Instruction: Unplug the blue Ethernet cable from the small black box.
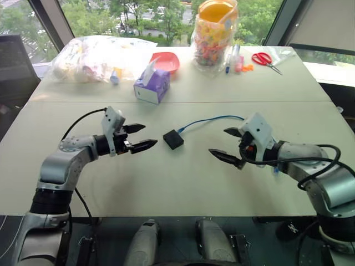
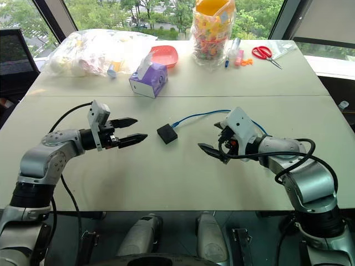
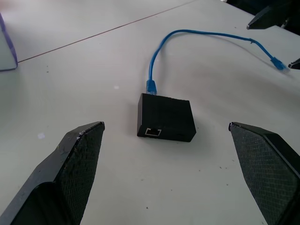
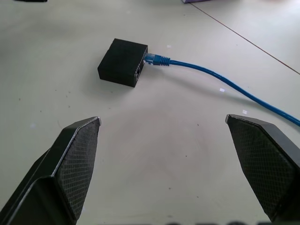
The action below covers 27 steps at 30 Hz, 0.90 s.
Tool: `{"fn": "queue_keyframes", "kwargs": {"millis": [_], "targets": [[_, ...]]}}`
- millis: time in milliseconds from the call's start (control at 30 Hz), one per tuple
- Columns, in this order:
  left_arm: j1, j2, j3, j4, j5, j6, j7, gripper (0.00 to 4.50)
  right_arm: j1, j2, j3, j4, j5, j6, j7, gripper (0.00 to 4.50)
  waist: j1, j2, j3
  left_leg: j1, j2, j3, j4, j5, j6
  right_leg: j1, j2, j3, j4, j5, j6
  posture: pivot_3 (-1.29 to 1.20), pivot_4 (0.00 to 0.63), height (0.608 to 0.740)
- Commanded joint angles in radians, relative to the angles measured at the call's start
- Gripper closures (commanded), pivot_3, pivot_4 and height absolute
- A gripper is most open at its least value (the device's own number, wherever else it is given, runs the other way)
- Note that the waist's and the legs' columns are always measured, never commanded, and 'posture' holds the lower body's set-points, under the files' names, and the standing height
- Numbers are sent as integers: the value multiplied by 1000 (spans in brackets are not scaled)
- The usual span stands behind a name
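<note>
The small black box lies flat on the pale table, midway between my two arms. The blue Ethernet cable is plugged into the box's far right side and curves away to the right, behind my right gripper. My left gripper hovers just left of the box, open, pointing at it, with nothing between its fingers. To the right of the box my right gripper is open and empty too, aimed left at the box. An empty port shows on the box's side facing the left gripper.
A purple tissue box stands behind the black box. Along the far edge are a clear bag of items, a red bowl, a jar of colourful bits, pens and red scissors.
</note>
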Motion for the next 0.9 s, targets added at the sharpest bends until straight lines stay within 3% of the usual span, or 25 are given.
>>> {"fn": "queue_keyframes", "kwargs": {"millis": [33,567,900], "targets": [[-30,-1,21,5,-14,-17,-19,26,-41,-13,0,6,15,-18,19,0,-1,0,0,0,0,0,0,0,0,0,0,0,0,0,0,0,150,740],[-36,-25,17,-19,-22,5,-7,26,-144,-70,90,141,-62,-148,106,0,-1,0,0,0,0,0,0,0,0,-1,0,0,0,1,2,0,150,740],[-13,-4,2,-36,-7,-9,-28,26,-452,-7,343,538,-329,-505,243,0,-5,0,0,0,0,0,0,0,0,-1,0,0,0,2,3,0,150,740]]}}
